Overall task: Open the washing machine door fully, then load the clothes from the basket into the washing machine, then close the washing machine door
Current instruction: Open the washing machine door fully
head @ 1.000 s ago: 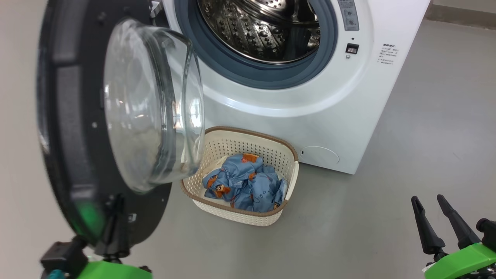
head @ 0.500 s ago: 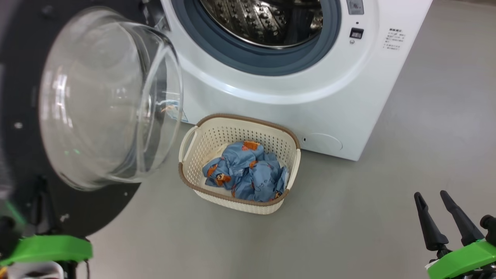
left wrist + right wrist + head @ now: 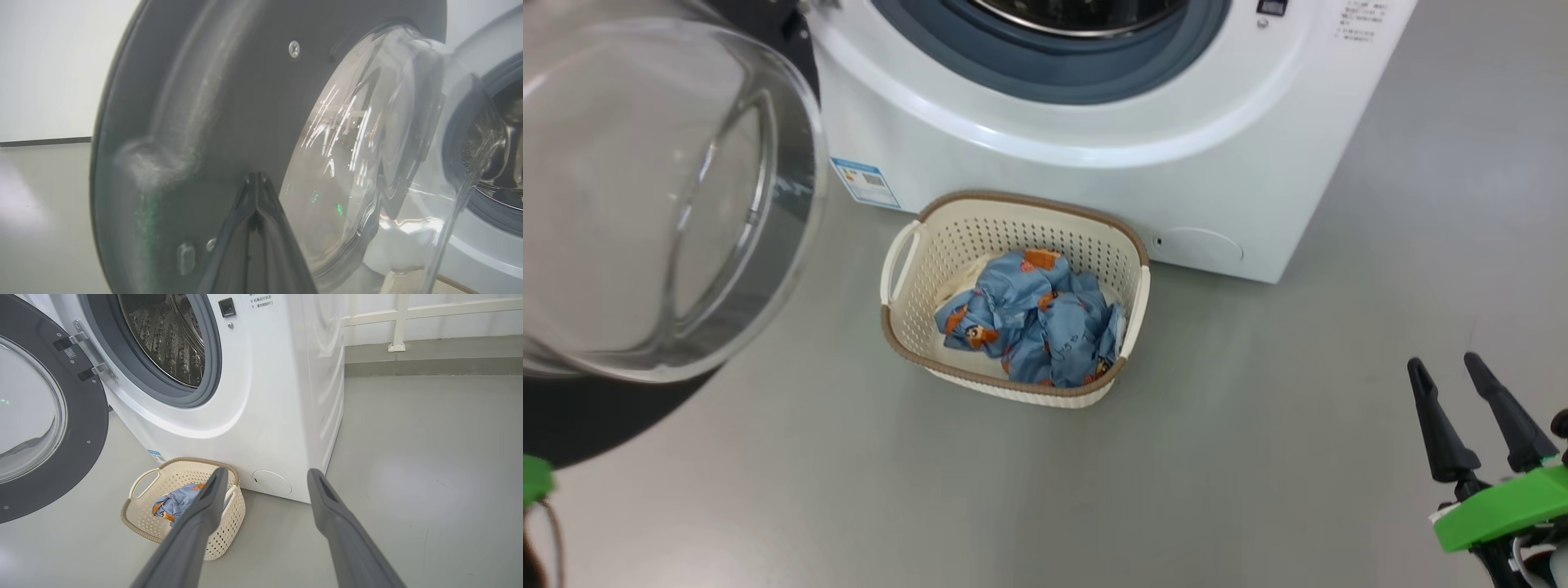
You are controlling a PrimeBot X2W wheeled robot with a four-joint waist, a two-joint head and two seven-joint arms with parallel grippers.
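Observation:
The washing machine (image 3: 1094, 163) stands open, its steel drum (image 3: 167, 339) bare. The washing machine door (image 3: 645, 204) is swung out to the left, glass bowl facing me and black rim (image 3: 596, 416) below it. In the left wrist view my left gripper (image 3: 256, 176) is shut, its tips against the door's dark inner face (image 3: 229, 102). The cream basket (image 3: 1013, 237) sits on the floor before the machine, holding the light-blue clothes (image 3: 1037, 327). At the lower right my right gripper (image 3: 1444, 361) hangs open and empty, well right of the basket (image 3: 220, 543).
A blue label sticker (image 3: 866, 181) and a round service flap (image 3: 1201, 245) mark the machine's lower front. Grey floor (image 3: 1258, 457) spreads to the right and front. A white rail (image 3: 398, 322) runs along the far wall.
The door has swung wider open to the left, uncovering the basket and the label. The head camera has dipped, so the machine sits higher in view. The right gripper stays open, hardly moved.

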